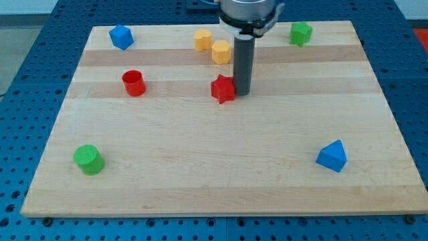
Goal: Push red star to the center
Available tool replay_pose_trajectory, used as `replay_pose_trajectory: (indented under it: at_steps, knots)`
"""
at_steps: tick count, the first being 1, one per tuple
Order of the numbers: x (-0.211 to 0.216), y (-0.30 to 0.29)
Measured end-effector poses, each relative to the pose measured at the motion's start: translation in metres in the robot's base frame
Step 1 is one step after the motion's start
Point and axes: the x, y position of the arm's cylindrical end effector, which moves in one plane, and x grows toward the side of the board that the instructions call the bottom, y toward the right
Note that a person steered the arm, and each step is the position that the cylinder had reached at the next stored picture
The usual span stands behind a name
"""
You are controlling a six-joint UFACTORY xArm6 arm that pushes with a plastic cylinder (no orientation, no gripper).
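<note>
My tip [241, 92] is touching the red star [223, 88] above the counter [200, 187] centre, needing a push toward the bottom edge; no pincer is showing.

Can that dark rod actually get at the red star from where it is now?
Probably yes: my tip stands right beside the red star, on the view's right, seemingly touching, with nothing between them.

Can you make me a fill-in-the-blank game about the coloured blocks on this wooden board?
1. My tip sits right beside the red ____ block, on its right in the view.
2. The green cylinder block is near the view's bottom ____ corner.
3. The number of yellow blocks near the view's top is ____.
4. The blue pyramid-like block lies toward the view's bottom ____.

Missing words: star; left; two; right
</note>
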Motion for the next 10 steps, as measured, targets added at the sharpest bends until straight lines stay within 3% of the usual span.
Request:
replay_pose_trajectory:
  at_steps: [5,7,9,10]
  knots:
    - [-0.001,-0.029]
    - [-0.059,-0.041]
    - [-0.008,-0.038]
    - [-0.010,0.005]
